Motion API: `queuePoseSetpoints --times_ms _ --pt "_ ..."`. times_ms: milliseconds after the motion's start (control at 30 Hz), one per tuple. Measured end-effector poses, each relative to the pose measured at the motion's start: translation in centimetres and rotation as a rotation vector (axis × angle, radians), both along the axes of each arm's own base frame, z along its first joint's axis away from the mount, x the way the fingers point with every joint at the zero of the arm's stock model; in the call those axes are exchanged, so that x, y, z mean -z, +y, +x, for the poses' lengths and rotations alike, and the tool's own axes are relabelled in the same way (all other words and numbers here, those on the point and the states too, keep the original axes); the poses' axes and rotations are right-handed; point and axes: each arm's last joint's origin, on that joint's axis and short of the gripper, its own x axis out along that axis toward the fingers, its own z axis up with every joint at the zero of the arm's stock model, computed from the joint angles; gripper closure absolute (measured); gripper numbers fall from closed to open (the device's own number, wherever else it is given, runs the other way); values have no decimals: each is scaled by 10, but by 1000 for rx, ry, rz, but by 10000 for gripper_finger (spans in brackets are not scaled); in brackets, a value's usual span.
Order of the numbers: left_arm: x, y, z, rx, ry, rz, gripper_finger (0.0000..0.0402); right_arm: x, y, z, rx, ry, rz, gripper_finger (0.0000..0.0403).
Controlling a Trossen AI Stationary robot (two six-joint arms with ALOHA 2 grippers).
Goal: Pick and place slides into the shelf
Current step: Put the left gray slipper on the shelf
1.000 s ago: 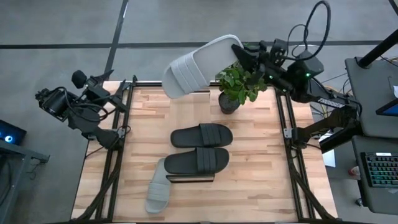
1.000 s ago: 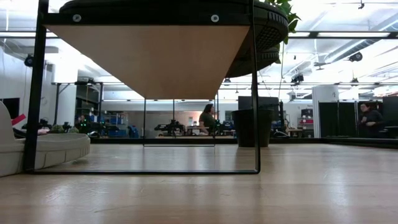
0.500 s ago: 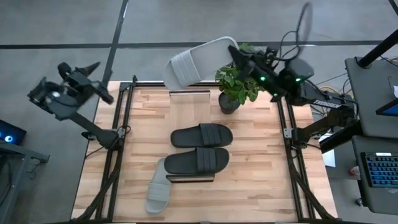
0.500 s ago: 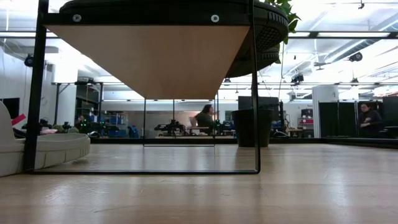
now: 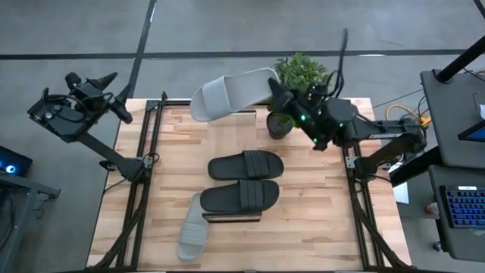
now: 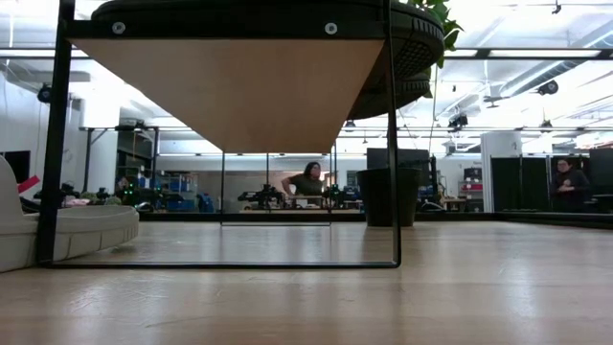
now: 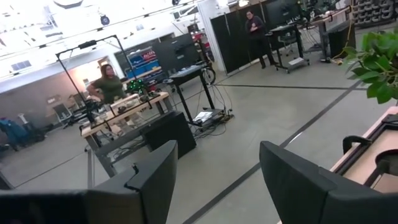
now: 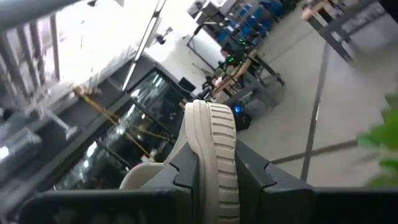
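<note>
The right end effector [image 5: 273, 85] is clamped on the heel of a pale grey slide [image 5: 227, 92], holding it in the air above the far edge of the tabletop [image 5: 318, 189], just beside a potted plant [image 5: 292, 83]. Nearer than that end effector, the two black slides [image 5: 244, 180] already sit on the shelf [image 5: 231, 218]. Nearer still the second grey slide [image 5: 192, 231] lies on the tabletop beside the shelf. By this reckoning two are done and two remain. The left end effector [image 5: 106, 80], fingers apart, waits off the tabletop's far left corner.
</note>
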Motion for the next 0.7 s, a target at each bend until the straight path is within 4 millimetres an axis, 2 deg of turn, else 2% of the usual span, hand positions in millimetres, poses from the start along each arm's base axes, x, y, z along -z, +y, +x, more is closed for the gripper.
queuePoseSetpoints --times_ms 267,367,500,700 --pt "2 -2 3 0 12 7 190 31 23 30 5 -91 163 354" --pt "4 -3 5 0 22 13 190 41 27 36 6 -106 215 354" --pt "7 -3 6 0 32 18 190 45 37 34 10 -115 254 354" --pt "7 -2 4 0 33 19 190 44 64 17 32 -147 299 354"
